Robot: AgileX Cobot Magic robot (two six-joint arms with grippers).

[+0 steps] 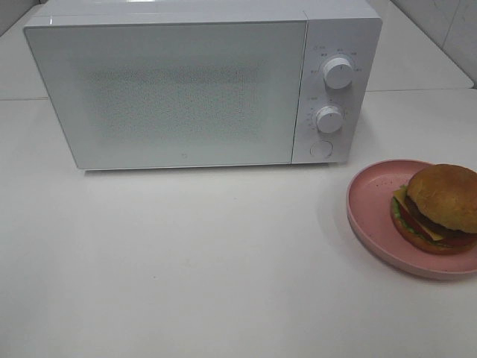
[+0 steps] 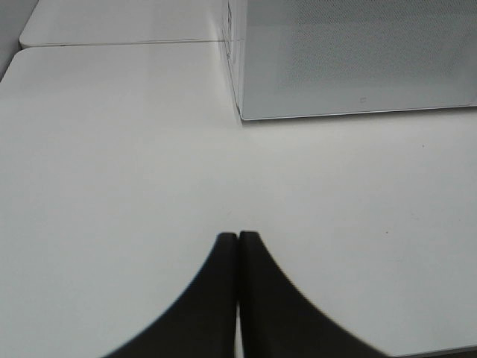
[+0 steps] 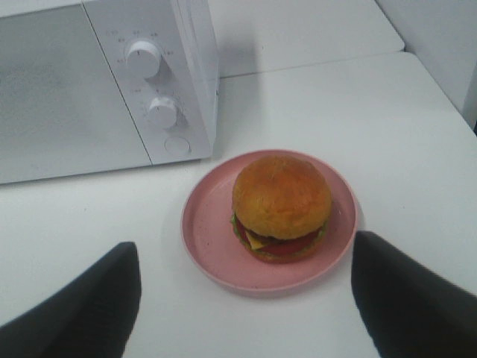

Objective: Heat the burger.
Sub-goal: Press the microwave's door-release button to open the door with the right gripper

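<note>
light: bright, even | shadows: soft | focus: wrist views slightly soft

The exterior camera looks steeply down over the tabletop [image 1: 209, 261], facing the microwave's [image 1: 179, 89] front. The left wrist camera sits low, facing the microwave's door-side front corner. The right wrist camera looks down closely on the burger [image 3: 282, 205] and the dials [image 3: 145, 58], both shared with the exterior view.

This is a kitchen-like setting laid out on plain white tables [image 1: 186, 261]: a white microwave [image 1: 186, 89] with two dials fills the upper half of the frame, and a burger [image 1: 440, 205] sits on a pink plate [image 1: 373, 198] at lower right.
</note>
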